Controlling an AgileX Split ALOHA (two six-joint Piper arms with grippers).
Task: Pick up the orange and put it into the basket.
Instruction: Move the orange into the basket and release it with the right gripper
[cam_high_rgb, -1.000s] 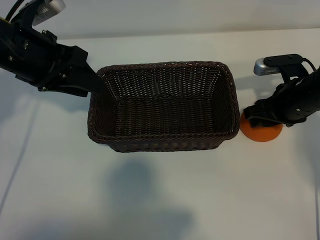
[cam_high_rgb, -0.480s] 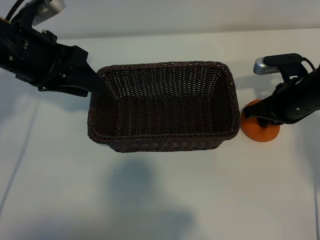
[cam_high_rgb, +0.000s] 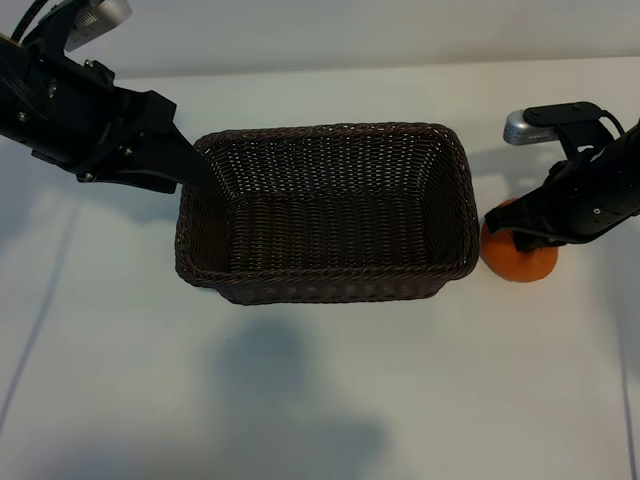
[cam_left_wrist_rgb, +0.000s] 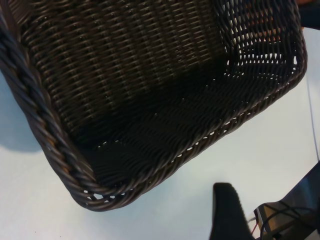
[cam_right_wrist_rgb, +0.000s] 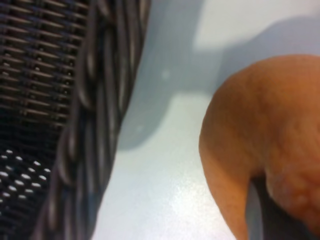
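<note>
The orange (cam_high_rgb: 520, 258) sits on the table (cam_high_rgb: 330, 400) just beside the basket (cam_high_rgb: 325, 212), off its short end nearest the right arm, outside the rim. From the exterior view you see only its lower half; the right gripper (cam_high_rgb: 518, 234) and wrist cover its top. You cannot make out the fingertips there, so the grip has to be read elsewhere. The right wrist view fills with the orange (cam_right_wrist_rgb: 260, 150), cut off at the frame edge, with a dark finger (cam_right_wrist_rgb: 272, 212) pressed into its skin, and the basket's braided rim (cam_right_wrist_rgb: 95, 125) close beside it across a strip of bare table. The fingers are closed in on the orange. Whether it has left the table you cannot tell.

Your right arm leans steeply down over the fruit, its camera housing pointing back toward the basket.

Your left gripper (cam_high_rgb: 190, 165) is at the opposite short end of the basket, at the far corner, angled down and inward. In the exterior view the tips merge with the dark weave, so contact with the rim is unclear. The left wrist view looks into the basket (cam_left_wrist_rgb: 150, 90), showing its bare woven floor and one dark finger (cam_left_wrist_rgb: 227, 212) outside the wall over the table; the other finger is out of frame. The jaws stand apart and hold nothing you can see.
</note>
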